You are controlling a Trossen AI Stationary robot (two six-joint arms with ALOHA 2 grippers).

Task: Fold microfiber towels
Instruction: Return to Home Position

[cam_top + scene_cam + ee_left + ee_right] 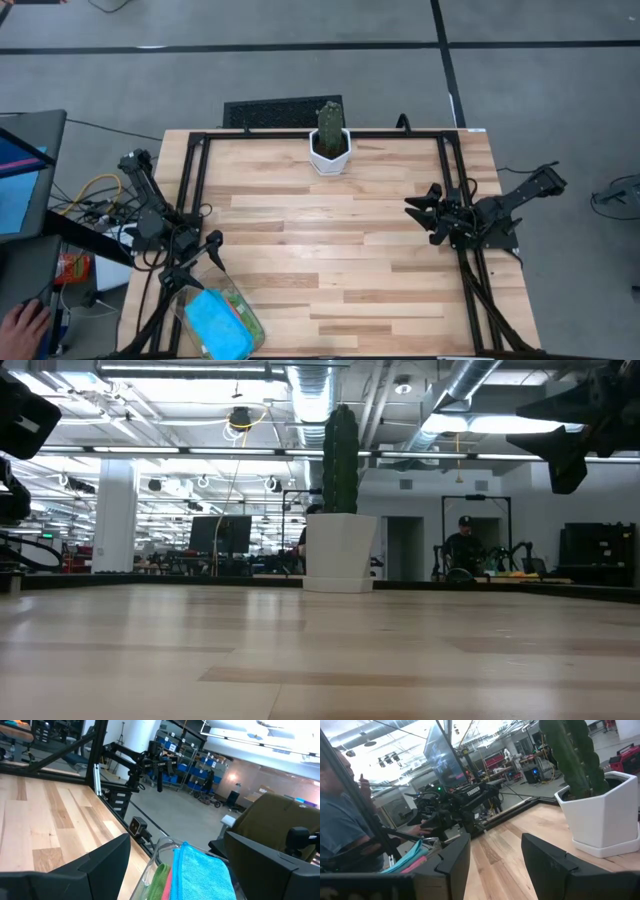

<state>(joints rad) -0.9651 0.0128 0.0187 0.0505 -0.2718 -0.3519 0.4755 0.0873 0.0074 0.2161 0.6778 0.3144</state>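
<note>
The microfiber towels [215,318] lie stacked in a clear plastic bin [245,305] at the table's near left corner, sky blue on top. In the left wrist view the blue towel [202,872] lies over a pink one [167,880] and a green one [157,877]. My left gripper [205,252] hangs open above the table's left edge, just short of the bin, with nothing between its fingers [175,842]. My right gripper [420,207] hangs open over the table's right side, pointing toward the left, with nothing in it [495,840].
A cactus in a white pot [329,148] stands at the middle of the far edge. A black frame [195,170] runs along the table's sides. A person's hand [22,322] and a screen [20,175] are off the table's left side.
</note>
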